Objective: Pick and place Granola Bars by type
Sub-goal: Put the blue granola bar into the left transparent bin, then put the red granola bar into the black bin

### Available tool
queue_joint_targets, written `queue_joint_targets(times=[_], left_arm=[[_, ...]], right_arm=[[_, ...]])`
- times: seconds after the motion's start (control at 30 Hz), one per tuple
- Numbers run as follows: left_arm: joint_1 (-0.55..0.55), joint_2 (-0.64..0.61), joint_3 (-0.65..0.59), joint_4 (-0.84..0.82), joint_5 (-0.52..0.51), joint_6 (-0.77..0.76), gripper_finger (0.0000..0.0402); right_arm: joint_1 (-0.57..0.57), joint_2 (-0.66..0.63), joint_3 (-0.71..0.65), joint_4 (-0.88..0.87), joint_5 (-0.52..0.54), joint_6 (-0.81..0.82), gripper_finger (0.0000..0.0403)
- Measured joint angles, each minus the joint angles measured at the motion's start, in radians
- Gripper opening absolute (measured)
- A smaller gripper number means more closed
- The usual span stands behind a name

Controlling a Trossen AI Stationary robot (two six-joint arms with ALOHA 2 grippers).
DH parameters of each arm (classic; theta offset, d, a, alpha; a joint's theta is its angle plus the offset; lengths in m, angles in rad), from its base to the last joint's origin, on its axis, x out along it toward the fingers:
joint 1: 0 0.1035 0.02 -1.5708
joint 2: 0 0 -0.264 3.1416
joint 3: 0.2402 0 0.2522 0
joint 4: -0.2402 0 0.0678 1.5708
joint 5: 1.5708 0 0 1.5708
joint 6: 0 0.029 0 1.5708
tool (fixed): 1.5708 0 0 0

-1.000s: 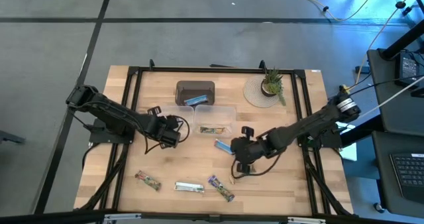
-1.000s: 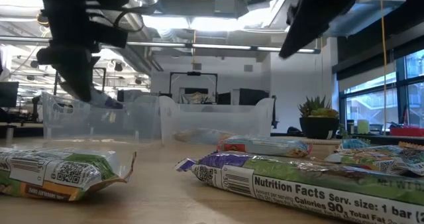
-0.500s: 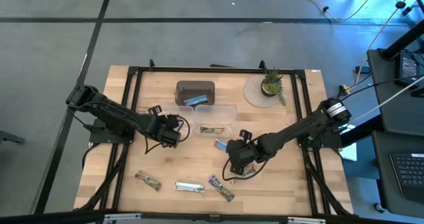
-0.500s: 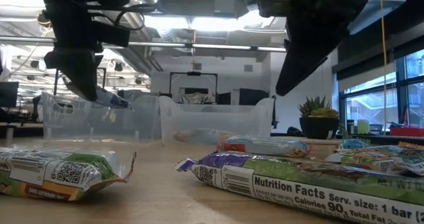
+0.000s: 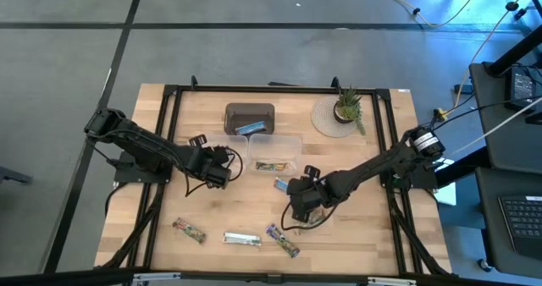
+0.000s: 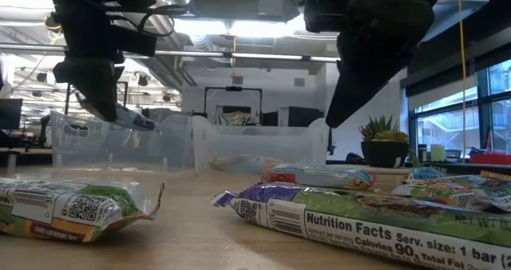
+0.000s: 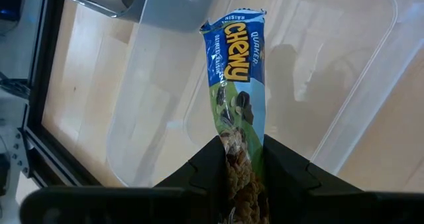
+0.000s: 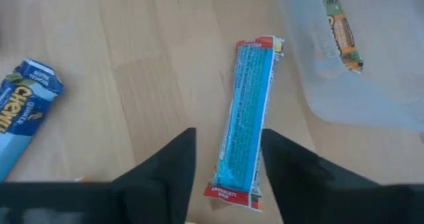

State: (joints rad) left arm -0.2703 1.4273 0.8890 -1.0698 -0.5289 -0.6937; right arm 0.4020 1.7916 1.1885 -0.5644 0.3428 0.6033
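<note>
Left gripper [image 7: 242,168] is clamped on a blue Quaker Chewy bar [image 7: 237,85], holding it by one end above a clear tub [image 7: 318,71]. In the high view that gripper [image 5: 222,169] sits left of centre on the bench [image 5: 152,218], just beside the clear tubs.

Right gripper [image 8: 228,164] has its jaws parted over a light-blue bar with red ends [image 8: 248,121] that lies flat on the wood. Fingers are well above the wrapper, not touching it. In the high view the right gripper [image 5: 301,203] is at mid-bench, in front of the tubs.

Other bars:
- another blue Chewy bar [image 8: 23,114] on the wood near the right gripper
- green-and-orange bar [image 5: 269,165] inside the right-hand clear tub [image 5: 273,144]
- blue bar [image 5: 251,128] in the dark brown tray [image 5: 248,111] behind the tubs
- three along the near edge: green-tan bar [image 5: 190,230], silvery bar [image 5: 241,239], purple bar [image 5: 282,240]

Low view shows the purple wrapper with its Nutrition Facts panel [image 6: 351,218] close up, and a green-tan wrapper [image 6: 72,208] beside it.

Potted plant [image 5: 347,108] on a round mat at the far right corner.
</note>
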Motion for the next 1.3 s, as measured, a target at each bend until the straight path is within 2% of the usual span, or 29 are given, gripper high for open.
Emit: queue_joint_targets(times=[0.2,0.37,0.7,1.1,1.3], left_arm=[[0.0,0.0,0.0,0.0,0.0,0.0,0.009],[0.0,0.0,0.0,0.0,-0.001,0.0,0.0116],[0.0,0.0,-0.001,0.0,0.004,0.0,0.0164],[-0.003,0.0,-0.001,0.0,0.059,-0.001,0.0169],[-0.003,0.0,-0.001,0.001,0.059,-0.003,0.0169]], right_arm=[[-0.007,0.0,0.0,0.0,-0.016,-0.03,0.0261],[-0.006,0.0,0.0,0.0,-0.022,-0.034,0.0291],[-0.011,-0.001,-0.007,0.011,-0.023,-0.036,0.0294],[-0.03,-0.002,-0.203,0.249,-0.033,0.022,0.0294],[-0.031,-0.002,-0.262,0.293,-0.028,0.019,0.0284]])
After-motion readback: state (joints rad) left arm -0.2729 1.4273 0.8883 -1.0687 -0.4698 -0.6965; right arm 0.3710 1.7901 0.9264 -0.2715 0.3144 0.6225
